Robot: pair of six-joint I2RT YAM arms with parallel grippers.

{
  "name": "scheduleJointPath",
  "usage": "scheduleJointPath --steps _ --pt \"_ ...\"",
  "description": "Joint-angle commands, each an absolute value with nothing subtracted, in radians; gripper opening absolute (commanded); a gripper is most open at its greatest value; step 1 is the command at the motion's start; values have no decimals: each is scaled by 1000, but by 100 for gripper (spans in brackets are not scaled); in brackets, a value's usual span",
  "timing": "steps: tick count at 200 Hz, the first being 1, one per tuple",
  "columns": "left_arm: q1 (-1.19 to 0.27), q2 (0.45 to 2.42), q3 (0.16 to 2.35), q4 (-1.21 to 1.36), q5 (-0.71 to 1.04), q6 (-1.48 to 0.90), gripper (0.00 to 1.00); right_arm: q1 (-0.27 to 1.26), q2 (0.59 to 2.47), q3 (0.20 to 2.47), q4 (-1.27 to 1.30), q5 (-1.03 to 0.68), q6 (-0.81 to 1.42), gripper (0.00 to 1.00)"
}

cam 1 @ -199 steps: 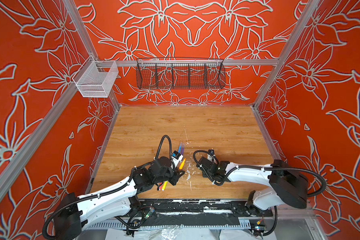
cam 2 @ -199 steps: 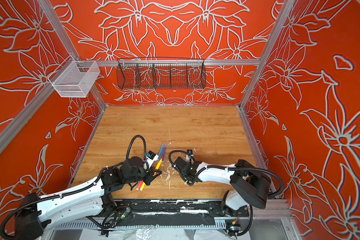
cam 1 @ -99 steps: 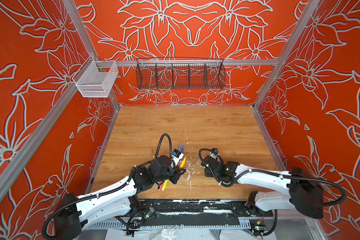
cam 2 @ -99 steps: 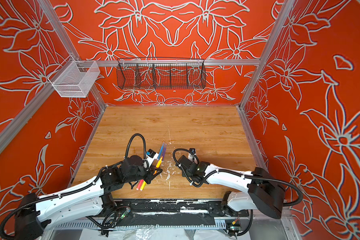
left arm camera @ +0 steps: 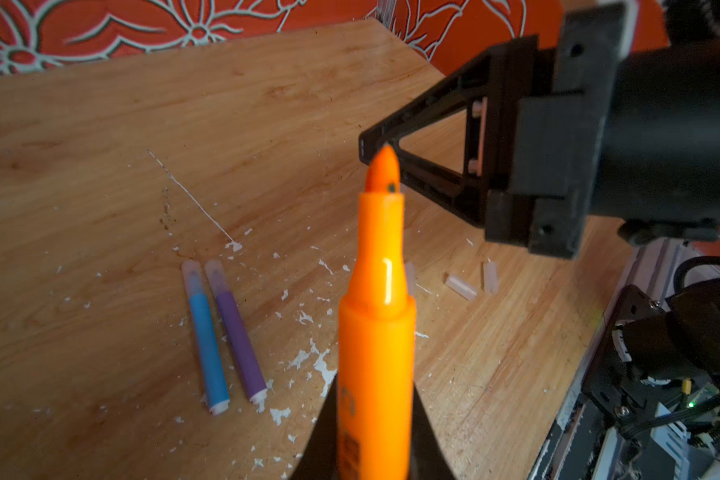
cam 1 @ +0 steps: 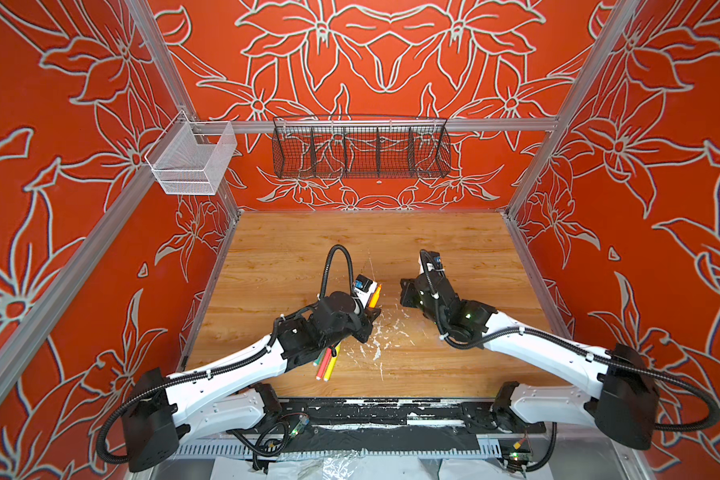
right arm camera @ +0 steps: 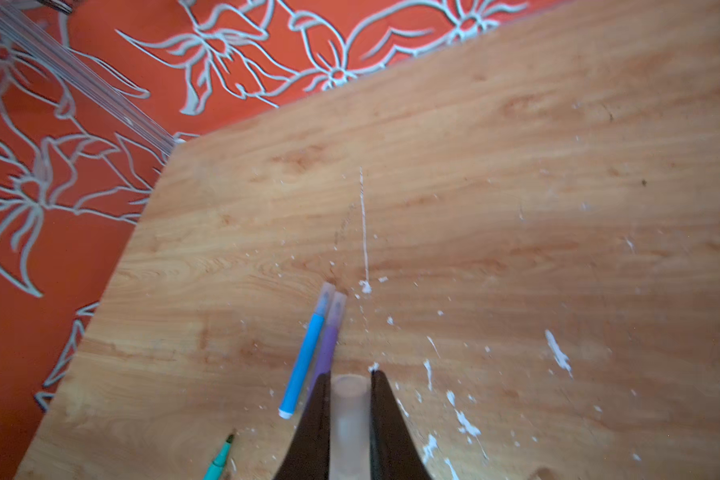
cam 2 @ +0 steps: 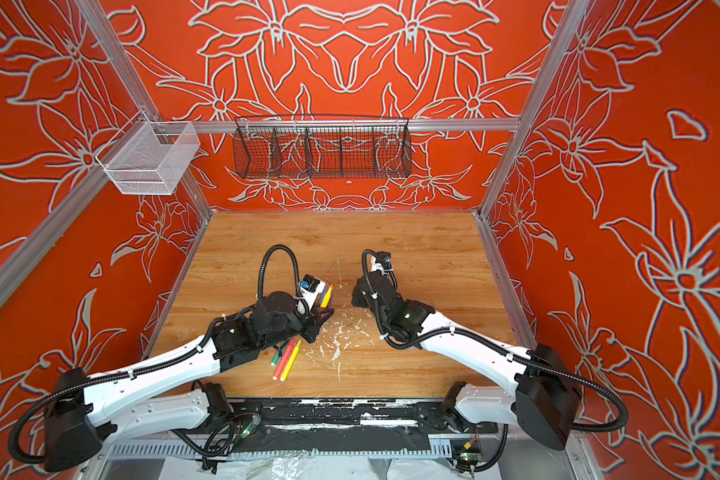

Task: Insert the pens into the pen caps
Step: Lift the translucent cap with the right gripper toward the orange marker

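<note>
My left gripper [left arm camera: 375,382] is shut on an orange pen [left arm camera: 377,316] whose bare tip points at my right gripper [left arm camera: 366,145] close by. My right gripper [right arm camera: 350,376] is shut on a clear pen cap [right arm camera: 350,415]. In both top views the two grippers [cam 1: 371,318] [cam 1: 406,291] face each other low over the table's middle. A blue pen [left arm camera: 206,332] and a purple pen [left arm camera: 238,336] lie side by side with caps on. Green, pink-red and yellow pens [cam 1: 327,361] lie uncapped under my left arm. Three loose pen caps [left arm camera: 460,286] lie beyond the orange pen.
White paint flecks [cam 1: 377,340] dot the wooden table [cam 1: 454,249] between the arms. A black wire basket [cam 1: 360,147] hangs on the back wall and a white mesh basket [cam 1: 192,162] at the back left. A black rail [cam 1: 371,411] runs along the front edge.
My right arm has swung its elbow out to the right, and its gripper has moved a little toward the back with the cap. My left arm has also moved its gripper toward the back, with the orange pen.
</note>
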State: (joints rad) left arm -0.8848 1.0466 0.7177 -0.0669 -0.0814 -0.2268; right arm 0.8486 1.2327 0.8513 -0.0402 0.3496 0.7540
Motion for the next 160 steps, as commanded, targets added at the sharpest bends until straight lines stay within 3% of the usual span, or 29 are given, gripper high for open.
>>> scheduleJointPath --steps 1,54,160 --pt "-881 1019 706 -23 -63 -199 0 851 1191 856 54 322 727 0" --pt "-882 964 660 -89 86 -293 0 851 1068 681 294 221 836 0" --pt "-881 852 586 -57 182 -360 0 855 1141 698 526 32 935 0"
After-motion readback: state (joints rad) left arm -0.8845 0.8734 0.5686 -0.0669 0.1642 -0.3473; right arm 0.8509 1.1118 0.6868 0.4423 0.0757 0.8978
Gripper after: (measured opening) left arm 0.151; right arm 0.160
